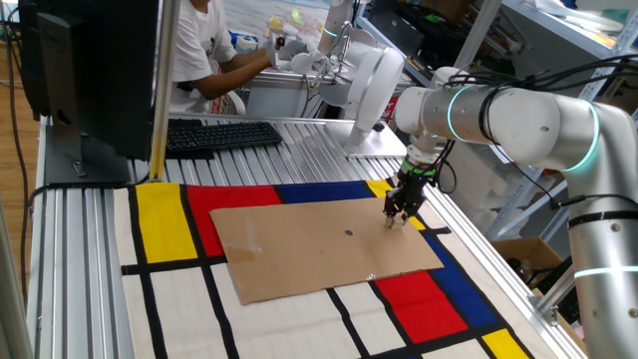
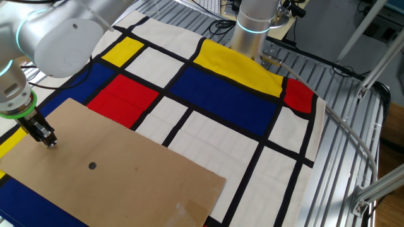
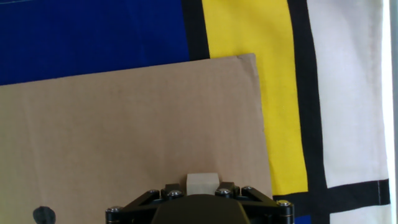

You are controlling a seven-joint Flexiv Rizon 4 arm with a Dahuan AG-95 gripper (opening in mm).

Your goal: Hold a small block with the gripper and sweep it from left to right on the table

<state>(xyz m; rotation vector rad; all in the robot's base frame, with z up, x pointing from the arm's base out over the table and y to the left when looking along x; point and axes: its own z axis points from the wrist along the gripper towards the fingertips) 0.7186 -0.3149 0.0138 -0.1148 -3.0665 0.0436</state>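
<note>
Far to the left of the gripper (image 1: 402,220) in one fixed view: a dark screen (image 1: 90,70) standing at the back. Next, still left and further back: a black keyboard (image 1: 221,135) on the bare metal part of the table (image 1: 299,150). Behind that, a person in a white shirt (image 1: 194,45) at another bench.

Left of the gripper and lower down: a cloth with yellow, red, white and blue boxes (image 1: 164,224) split by black lines. On top of the cloth, a flat brown cardboard sheet (image 1: 319,249). On the sheet, a little left of the gripper, a small dark dot (image 1: 349,233).

At the gripper itself: pointing straight down, tips right at the cardboard, near the sheet's right corner. In the hand view, the small block (image 3: 202,183) squeezed between the black fingers (image 3: 163,196), pale and square, peeking out just past them. Closed on the block, block touching or almost touching the cardboard; cannot tell which.

Above the gripper: a green ring, then the thick silver-white arm (image 1: 518,110) with a glowing teal band, reaching off to the right.

Right of the gripper: the cardboard's edge, then a yellow strip (image 3: 252,93), a black line and a white box at the cloth's edge.

In the other fixed view: gripper (image 2: 49,142) at the far left on the cardboard (image 2: 126,183), dot (image 2: 93,166) just beside it to the right, colored boxes spreading off beyond.
</note>
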